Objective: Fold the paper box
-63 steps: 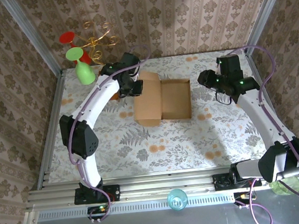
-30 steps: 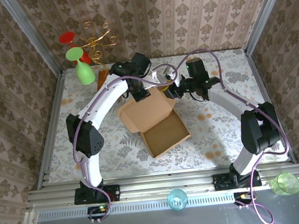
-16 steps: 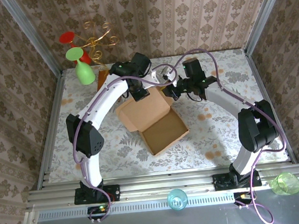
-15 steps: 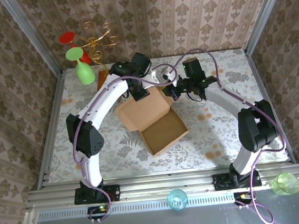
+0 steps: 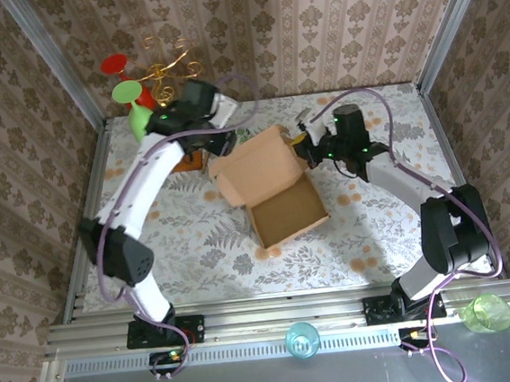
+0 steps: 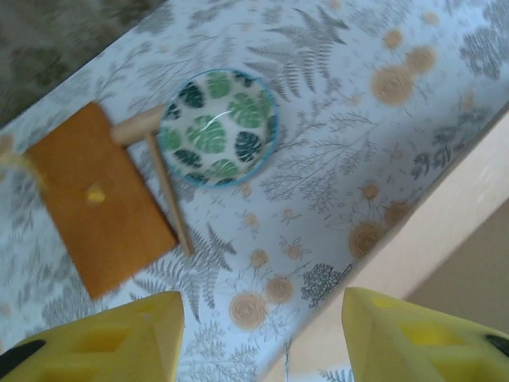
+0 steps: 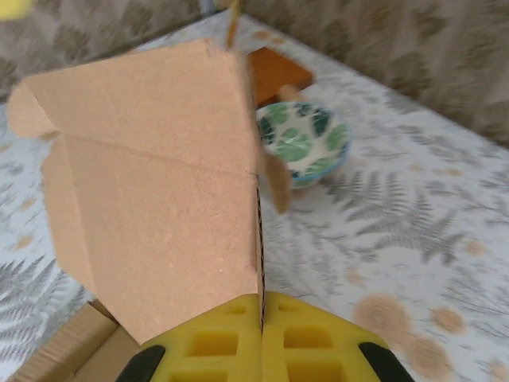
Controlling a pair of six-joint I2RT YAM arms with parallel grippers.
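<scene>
Right gripper (image 5: 303, 147), seen from above, sits at the far right corner of the paper box (image 5: 280, 211), its jaws closed on the edge of the raised lid. We see the box lying open near the middle of the table (image 5: 376, 224), turned at an angle, with its tray toward the near side and the lid standing up behind it. The left gripper (image 5: 209, 145) hangs just beyond the lid's far left corner and is not touching it. A wooden board (image 5: 190, 161) peeks out beside that arm.

From the left wrist, we see the left gripper (image 6: 262, 306) with its yellow fingers (image 6: 119, 338) well apart and nothing between them. Below it are a bowl (image 6: 216, 127) with a green leaf pattern and the wooden board (image 6: 95, 199), with a thin wooden stick (image 6: 169, 195) lying across the board's edge next to the bowl. A pale cardboard edge of the paper box (image 6: 445, 231) runs along the right side.

From the right wrist, we see the right gripper (image 7: 261, 301) with its two fingers pressed together, pinching the thin edge of the upright cardboard panel of the paper box (image 7: 159, 191). Beyond the panel stand the bowl (image 7: 306, 143) and, farther back, the wooden board (image 7: 274, 73).
</scene>
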